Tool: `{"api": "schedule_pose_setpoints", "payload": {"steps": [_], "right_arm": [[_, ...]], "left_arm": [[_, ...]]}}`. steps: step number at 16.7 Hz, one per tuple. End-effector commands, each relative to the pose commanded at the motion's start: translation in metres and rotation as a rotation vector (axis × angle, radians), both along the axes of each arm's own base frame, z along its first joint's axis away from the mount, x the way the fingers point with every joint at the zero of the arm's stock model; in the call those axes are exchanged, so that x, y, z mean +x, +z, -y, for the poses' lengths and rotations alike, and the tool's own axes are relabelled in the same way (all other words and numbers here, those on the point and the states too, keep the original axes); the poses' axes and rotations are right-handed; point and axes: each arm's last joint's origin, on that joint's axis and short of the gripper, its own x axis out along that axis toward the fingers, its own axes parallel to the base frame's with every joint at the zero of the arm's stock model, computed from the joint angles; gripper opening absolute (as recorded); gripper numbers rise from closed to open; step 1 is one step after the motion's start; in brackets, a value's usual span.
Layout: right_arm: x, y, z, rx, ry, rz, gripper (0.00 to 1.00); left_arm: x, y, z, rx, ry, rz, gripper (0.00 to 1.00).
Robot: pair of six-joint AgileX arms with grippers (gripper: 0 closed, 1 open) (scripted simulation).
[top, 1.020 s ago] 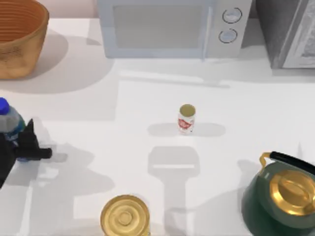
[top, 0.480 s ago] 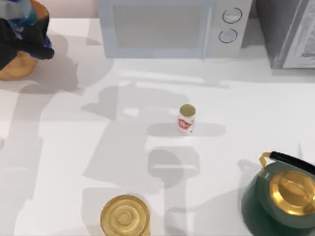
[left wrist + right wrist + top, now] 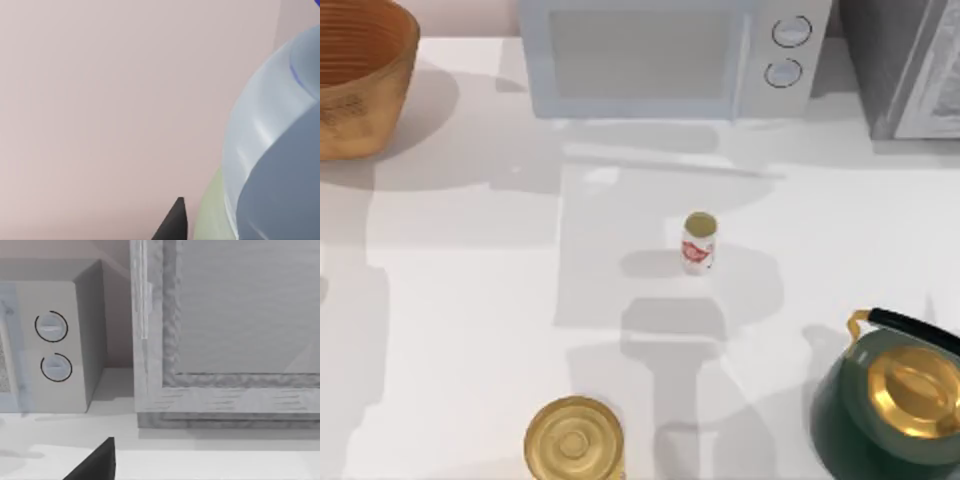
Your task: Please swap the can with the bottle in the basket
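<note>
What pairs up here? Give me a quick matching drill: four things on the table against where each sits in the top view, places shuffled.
Things:
1. can
2. basket
3. kettle
4. gold tin

Places:
A. near-right corner of the table
B. far-left corner of the table
C. middle of the table, standing upright
D. near edge, left of centre

Pairs: 1-C, 2-B, 3-A, 4-D
</note>
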Motion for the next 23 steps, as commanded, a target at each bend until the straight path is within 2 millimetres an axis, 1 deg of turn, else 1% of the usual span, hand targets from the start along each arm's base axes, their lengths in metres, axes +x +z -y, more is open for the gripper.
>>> {"api": "schedule_pose_setpoints", "payload": {"steps": [2,4,10,23], "right_arm": [[0.0,0.0,0.0,0.0,0.0,0.0,1.0],[0.0,0.0,0.0,0.0,0.0,0.0,1.0],[0.0,0.0,0.0,0.0,0.0,0.0,1.0],[0.0,0.0,0.0,0.0,0.0,0.0,1.0]], "left_arm": [[0.0,0.009,-0.012,0.004,0.081,-0.032,0.0],[0.0,0.012,-0.019,0.009,0.133,-0.052,0.0],[0.0,0.012,-0.017,0.012,0.136,-0.052,0.0],[0.039,-0.023,-0.019,0.011,0.14,-0.055,0.0]]}}
